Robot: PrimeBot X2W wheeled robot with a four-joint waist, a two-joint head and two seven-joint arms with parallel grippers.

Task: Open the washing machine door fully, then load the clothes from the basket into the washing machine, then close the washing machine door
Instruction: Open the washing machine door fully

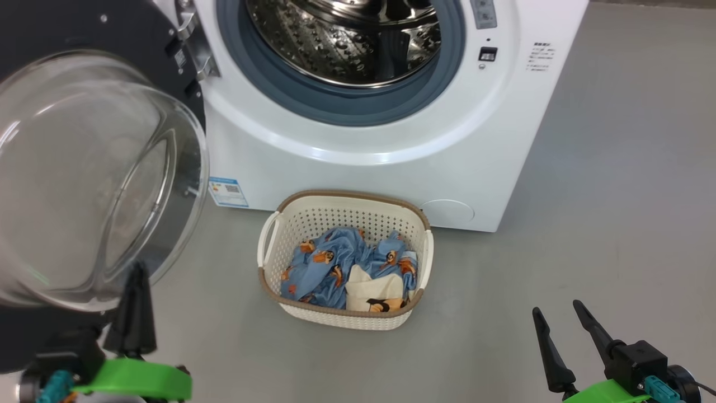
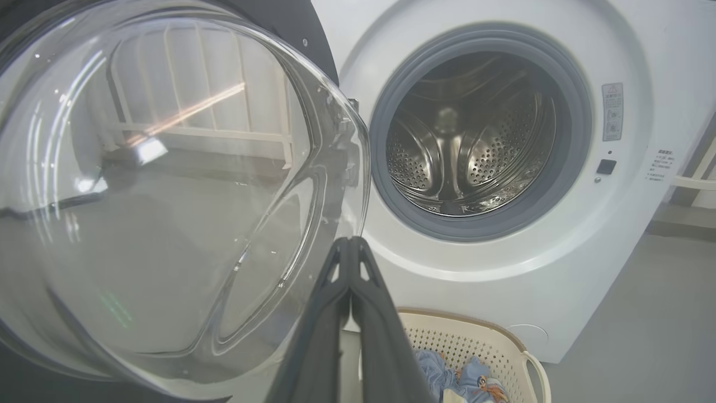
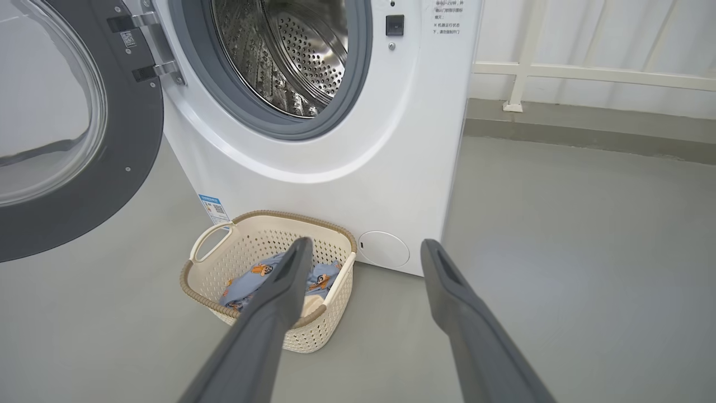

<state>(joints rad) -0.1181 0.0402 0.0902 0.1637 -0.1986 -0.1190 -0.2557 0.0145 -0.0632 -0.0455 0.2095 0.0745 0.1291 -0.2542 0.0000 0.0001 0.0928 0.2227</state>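
Washing machine door (image 1: 84, 168) open. Left gripper (image 1: 137, 268) pinched together, empty, beside its glass. Right gripper (image 1: 555, 309) spread wide, empty. Clothes (image 1: 330, 263) in basket (image 1: 335, 215) before the washing machine (image 1: 391, 168).

One washing machine (image 1: 363, 168), one door (image 1: 84, 168), one basket (image 1: 335, 219)

Door (image 1: 95, 179) is swung wide open to the left of the washer (image 1: 391, 168), hinged on the washer's left side. Clear bulging glass centre faces near, with a dark grey inner face around it. Washer is white and boxy. Steel perforated drum (image 1: 347, 45) is exposed, ringed by a grey gasket (image 1: 335, 109). Blue label (image 1: 228, 192) sits low left on the front. Basket (image 1: 335, 221) stands upright just in front of the washer, below the opening: cream, perforated, brown rim, side handles. Clothes (image 1: 330, 263) lie crumpled inside: light-blue pieces with orange-brown figures, plus a cream piece with orange-black print at near right.
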